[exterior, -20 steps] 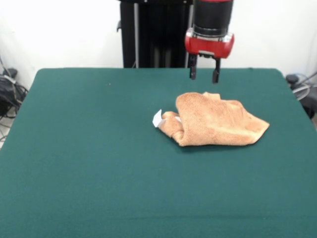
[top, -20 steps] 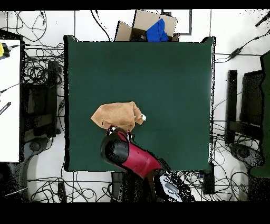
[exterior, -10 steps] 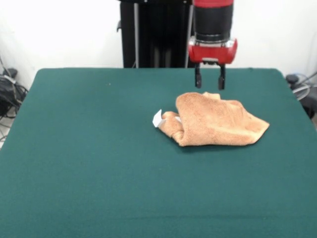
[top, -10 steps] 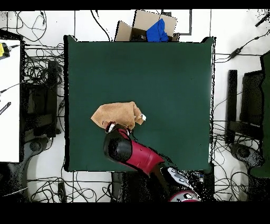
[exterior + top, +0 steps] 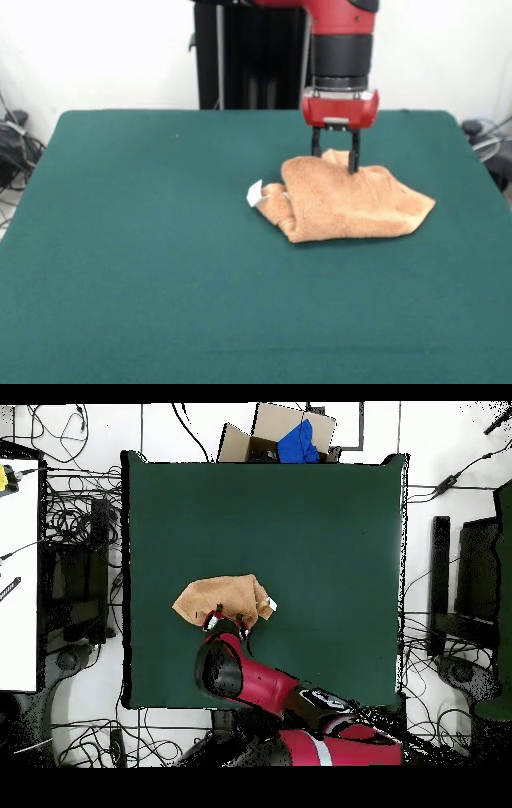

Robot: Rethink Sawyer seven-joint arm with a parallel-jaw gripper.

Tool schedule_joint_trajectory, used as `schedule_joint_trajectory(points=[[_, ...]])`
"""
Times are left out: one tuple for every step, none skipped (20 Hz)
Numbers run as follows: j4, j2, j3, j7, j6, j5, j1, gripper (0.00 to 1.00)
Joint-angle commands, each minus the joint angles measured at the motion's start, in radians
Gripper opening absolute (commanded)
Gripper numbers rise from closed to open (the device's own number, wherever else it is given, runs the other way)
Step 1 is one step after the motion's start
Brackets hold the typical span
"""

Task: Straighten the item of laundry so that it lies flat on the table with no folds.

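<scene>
towel (image 5: 348,202): bunched and folded on the table (image 5: 160,264), in its far half, right of centre in the front view
tag (image 5: 254,193): white, poking out at the towel's left end
gripper (image 5: 334,162): fingers spread, tips down at the towel's far edge, nothing clamped

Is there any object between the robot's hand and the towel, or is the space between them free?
Nothing lies between them. In the front view the open hand already reaches the far edge of the crumpled towel.
</scene>
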Motion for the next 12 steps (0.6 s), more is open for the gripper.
schedule_joint_trajectory(points=[[-0.003,0.062,0.079,0.326,-0.034,-0.019,0.019,1.0],[-0.002,0.063,0.081,0.335,-0.041,-0.02,0.019,1.0],[-0.001,0.063,0.081,0.341,-0.046,-0.02,0.02,1.0],[0.0,0.06,0.081,0.346,-0.047,-0.021,0.021,1.0],[0.002,0.058,0.082,0.352,-0.049,-0.023,0.021,1.0],[0.003,0.057,0.084,0.358,-0.054,-0.026,0.02,1.0],[0.005,0.056,0.084,0.362,-0.057,-0.027,0.022,1.0],[0.006,0.055,0.084,0.367,-0.06,-0.027,0.023,1.0],[0.007,0.053,0.084,0.37,-0.06,-0.028,0.024,1.0],[0.008,0.053,0.082,0.375,-0.07,-0.029,0.028,1.0],[0.006,0.051,0.075,0.377,-0.082,-0.03,0.034,1.0],[0.007,0.047,0.067,0.379,-0.093,-0.028,0.041,1.0]])
